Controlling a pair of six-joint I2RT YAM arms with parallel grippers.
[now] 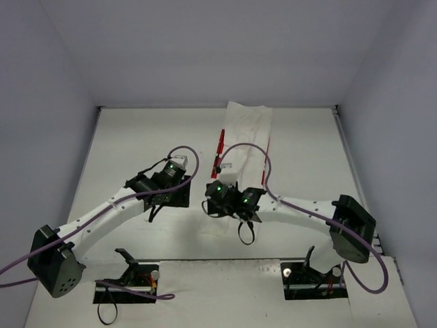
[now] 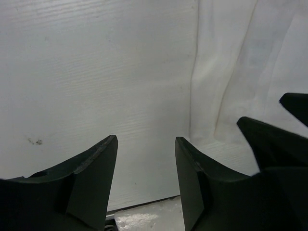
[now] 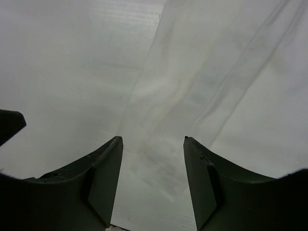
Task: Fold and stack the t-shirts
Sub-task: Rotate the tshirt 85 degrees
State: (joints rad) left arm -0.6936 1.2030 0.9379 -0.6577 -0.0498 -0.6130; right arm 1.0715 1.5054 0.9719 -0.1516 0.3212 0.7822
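The white t-shirt lies as a long narrow folded strip running from the back wall toward the table's middle, with thin red print edges showing along its sides. My left gripper is open and empty, just left of the strip's near end; in the left wrist view it is over bare table, with the shirt to its right. My right gripper is open and empty at the strip's near end; in the right wrist view it is over the white cloth.
White walls close off the table at the back and both sides. The right gripper's fingers show at the right of the left wrist view. Purple cables loop over the arms. Black base mounts stand at the near edge.
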